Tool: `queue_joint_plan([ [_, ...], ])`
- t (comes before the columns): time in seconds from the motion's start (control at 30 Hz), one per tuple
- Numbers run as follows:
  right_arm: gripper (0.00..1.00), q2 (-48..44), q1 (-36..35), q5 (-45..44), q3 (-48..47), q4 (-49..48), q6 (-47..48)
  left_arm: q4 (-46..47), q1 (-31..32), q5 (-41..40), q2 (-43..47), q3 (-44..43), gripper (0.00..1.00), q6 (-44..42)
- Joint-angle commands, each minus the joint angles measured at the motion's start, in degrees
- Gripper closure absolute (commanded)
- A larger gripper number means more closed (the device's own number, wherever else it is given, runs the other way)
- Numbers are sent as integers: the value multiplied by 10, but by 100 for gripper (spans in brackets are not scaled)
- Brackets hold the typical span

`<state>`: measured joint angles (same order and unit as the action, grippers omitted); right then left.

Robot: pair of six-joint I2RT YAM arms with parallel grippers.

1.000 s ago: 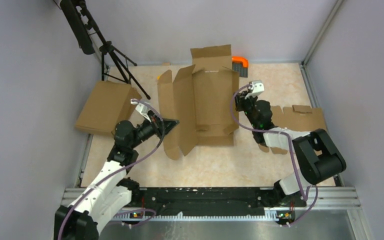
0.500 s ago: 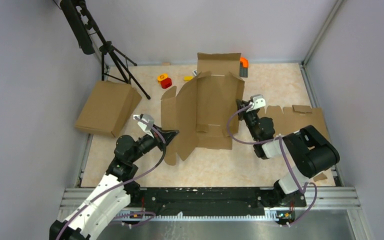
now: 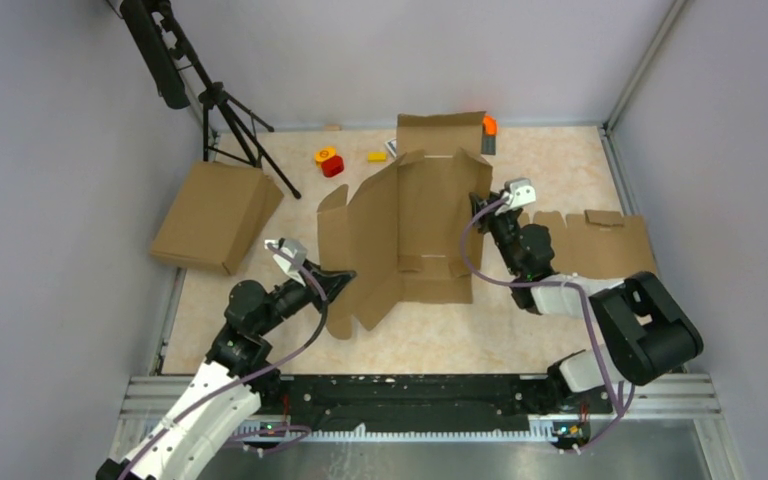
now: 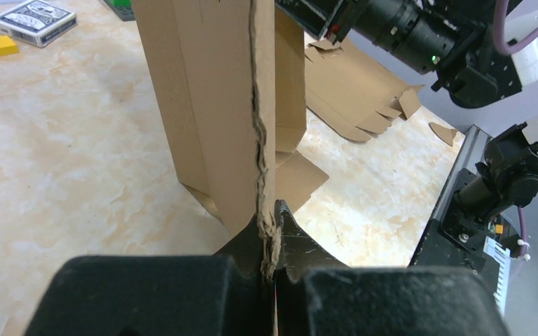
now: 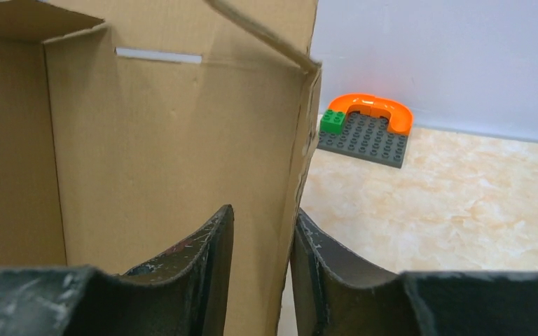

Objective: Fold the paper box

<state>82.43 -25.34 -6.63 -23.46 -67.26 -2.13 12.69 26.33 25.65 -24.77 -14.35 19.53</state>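
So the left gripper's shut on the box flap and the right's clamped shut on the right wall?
No: the left gripper is shut on a flap of the paper box, but the right gripper stands open, straddling the right wall with a gap. The right wrist view shows it.

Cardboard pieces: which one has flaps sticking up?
The big paper box in the middle: its sides stand up, with the left tool pinching one flap. The closed box on the left and the notched blank on the right lie flat.

No legible text — anywhere in view
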Motion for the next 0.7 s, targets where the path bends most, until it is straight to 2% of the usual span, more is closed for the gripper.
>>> queue_joint_plan([
  [0.0, 66, -32, -6, -14, -62, 77, -13, -25, 8, 4, 2, 3, 100, -9],
  [0.2, 65, -46, -6, -41, -125, 185, -36, -28, 16, -2, 6, 3, 100, -18],
  [0.33, 65, -46, -5, -61, -151, 215, -38, -31, 22, -6, 6, 3, 100, -23],
  [0.57, 100, -37, -1, -70, -153, 192, -37, -41, 31, -14, 8, -1, 100, -29],
  [0.6, 100, -38, -1, -66, -143, 171, -34, -46, 31, -17, 9, -4, 97, -30],
  [0.67, 100, -39, -1, -57, -121, 130, -21, -51, 32, -25, 15, -7, 79, -30],
])
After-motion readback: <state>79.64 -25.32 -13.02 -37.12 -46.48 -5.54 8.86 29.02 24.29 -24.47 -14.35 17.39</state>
